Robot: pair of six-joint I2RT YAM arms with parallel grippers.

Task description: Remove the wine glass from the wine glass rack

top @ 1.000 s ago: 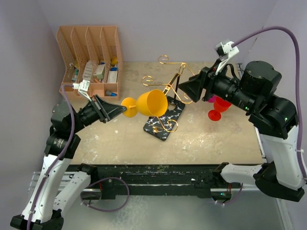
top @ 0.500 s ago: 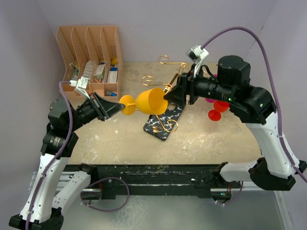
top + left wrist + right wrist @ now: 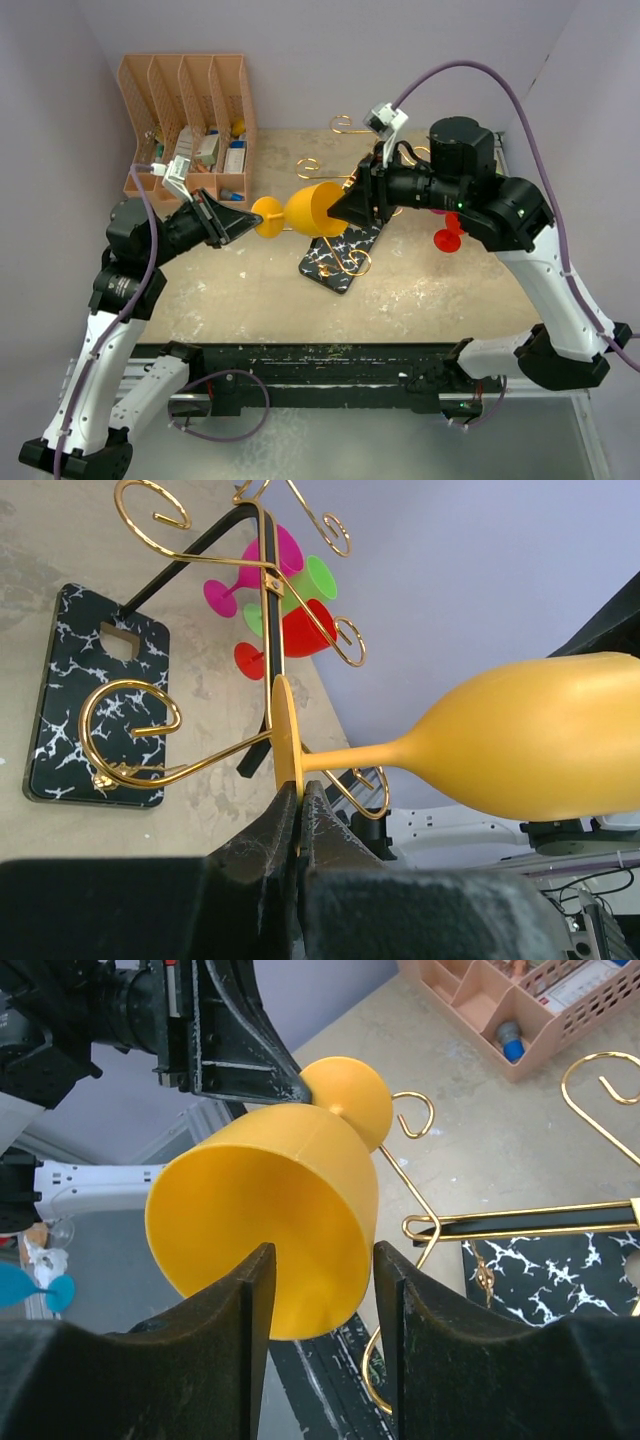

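Wine glass (image 3: 312,208): yellow, lying on its side in the air, just beside the rack (image 3: 362,178) on the left arm's side, over the left edge of the rack's black base. Mouth points at the rack post, foot points away from it.

Left claw (image 3: 243,222): pressed together, pinching the edge of the glass foot. It carries the glass alone.

Right claw (image 3: 320,1290): spread, at the glass mouth on the rack side, fingers straddling the bowl rim. No firm pinch visible yet.

Step, my read: the glass looks off the rack arms, and this is a handover or second grip. A gold curl overlaps the foot in the left wrist view, so I can't tell if they touch.

Next move needs the right claw to close gently on the rim without knocking the foot out of the left pinch. Then draw the glass away from the rack, clear of the curls.

Versus a second ago: the right claw was at the rack post, apart from the glass. It has since crossed to the mouth and narrowed somewhat. Glass and left claw barely shifted.

Red glass (image 3: 448,235) stands on the counter (image 3: 430,300) beyond the rack, untouched.
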